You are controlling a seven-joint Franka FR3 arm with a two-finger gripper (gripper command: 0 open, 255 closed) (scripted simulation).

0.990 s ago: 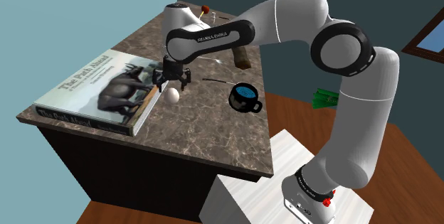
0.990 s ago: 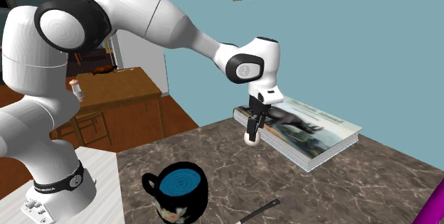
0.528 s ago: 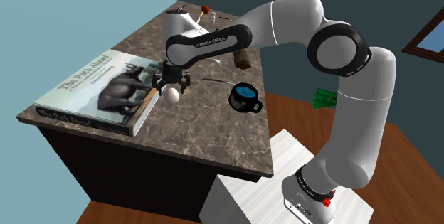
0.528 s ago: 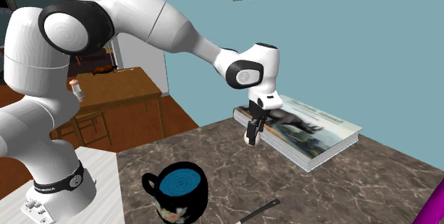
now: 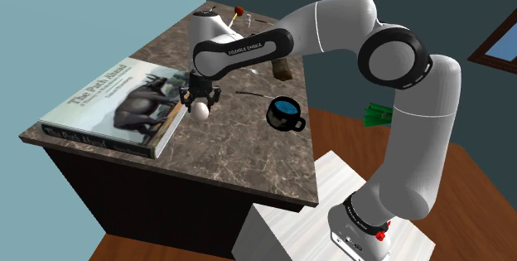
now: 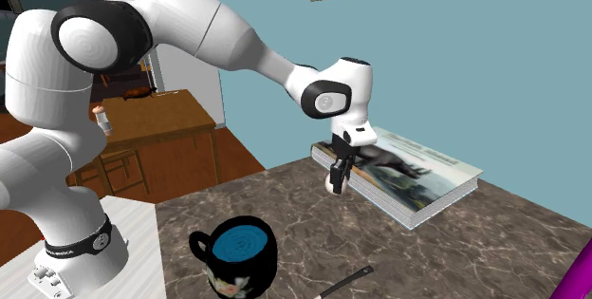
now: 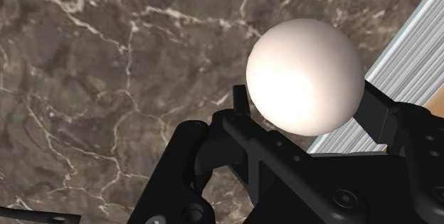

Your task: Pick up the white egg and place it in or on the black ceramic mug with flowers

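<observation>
The white egg (image 5: pixel 200 111) (image 6: pixel 332 185) (image 7: pixel 306 73) rests on the marbled brown countertop (image 5: pixel 240 152), right beside the page edge of a big picture book (image 5: pixel 116 106) (image 6: pixel 417 178). My gripper (image 5: pixel 199 105) (image 6: pixel 337 179) (image 7: pixel 307 112) comes straight down over the egg, and its black fingers (image 7: pixel 238 105) clasp the egg from both sides. The black flowered mug (image 5: pixel 286 113) (image 6: pixel 242 254), blue inside, stands upright on the countertop, apart from the egg and nearer the stand.
A thin dark stick (image 5: pixel 253 94) (image 6: pixel 346 283) lies between egg and mug. A brown object (image 5: pixel 282 69) and small items (image 5: pixel 239 11) sit at the counter's far end. A magenta object (image 6: pixel 574 278) shows at the second exterior view's right edge. The stand (image 5: pixel 331 218) is close by.
The hand came down a little over the egg, then the fingers closed in from wide apart onto the egg. The egg and mug have stayed in place.
</observation>
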